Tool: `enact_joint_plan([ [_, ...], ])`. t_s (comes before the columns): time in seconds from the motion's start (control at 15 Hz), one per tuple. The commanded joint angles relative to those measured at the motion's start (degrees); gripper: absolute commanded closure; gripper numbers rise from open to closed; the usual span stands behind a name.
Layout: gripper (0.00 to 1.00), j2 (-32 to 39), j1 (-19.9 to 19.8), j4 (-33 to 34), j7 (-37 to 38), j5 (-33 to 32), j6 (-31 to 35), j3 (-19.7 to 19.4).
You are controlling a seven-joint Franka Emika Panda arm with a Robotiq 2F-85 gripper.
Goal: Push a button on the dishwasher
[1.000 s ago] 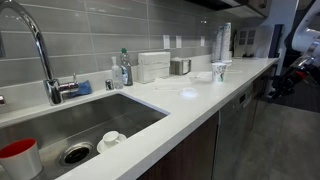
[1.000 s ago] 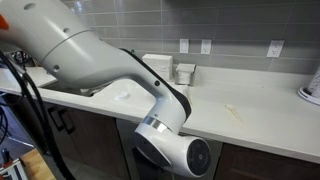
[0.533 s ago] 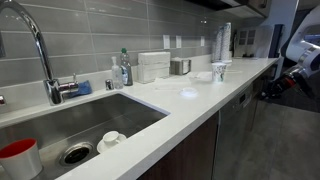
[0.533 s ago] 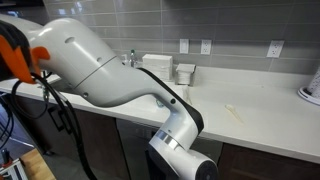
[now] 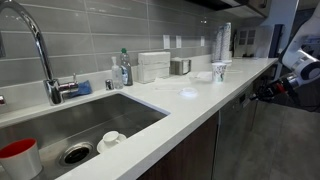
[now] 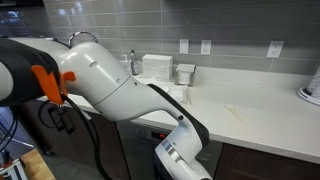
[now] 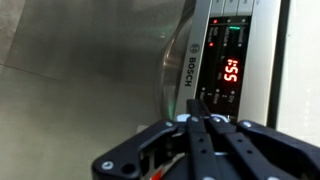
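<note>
The dishwasher [image 5: 232,128] is the grey steel front under the white counter. In the wrist view its steel door [image 7: 80,60] fills the left, with the BOSCH name [image 7: 190,72] and a dark control strip [image 7: 228,45] showing a lit red display [image 7: 230,70] and small buttons. My gripper [image 7: 200,102] is shut and empty, its fingertips together right by the control strip below the display; I cannot tell if they touch. In an exterior view the gripper [image 5: 268,89] is at the dishwasher's top edge. In an exterior view the arm [image 6: 150,100] hides part of the dishwasher.
A steel sink [image 5: 60,128] holds a red cup [image 5: 18,158] and a white cup [image 5: 111,140], with a tap [image 5: 45,60] behind. A soap bottle [image 5: 123,70], white containers [image 5: 153,66] and cups [image 5: 220,70] stand on the counter [image 5: 190,100]. Dark cabinets [image 6: 250,165] flank the dishwasher.
The arm has reached lower and closer to the dishwasher's top edge. The gripper has moved in toward the control strip.
</note>
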Motion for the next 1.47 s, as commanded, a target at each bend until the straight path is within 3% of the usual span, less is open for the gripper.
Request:
enact_joint_plan([
  [0.0, 0.96, 3.3, -0.7, 3.9, 2.0, 3.1, -1.1, 0.0],
  [0.67, 0.96, 5.7, -0.4, 7.7, 5.7, 3.7, -1.1, 0.0],
  [1.4, 0.96, 5.5, -0.4, 7.5, 11.3, 3.9, -2.7, 0.6],
])
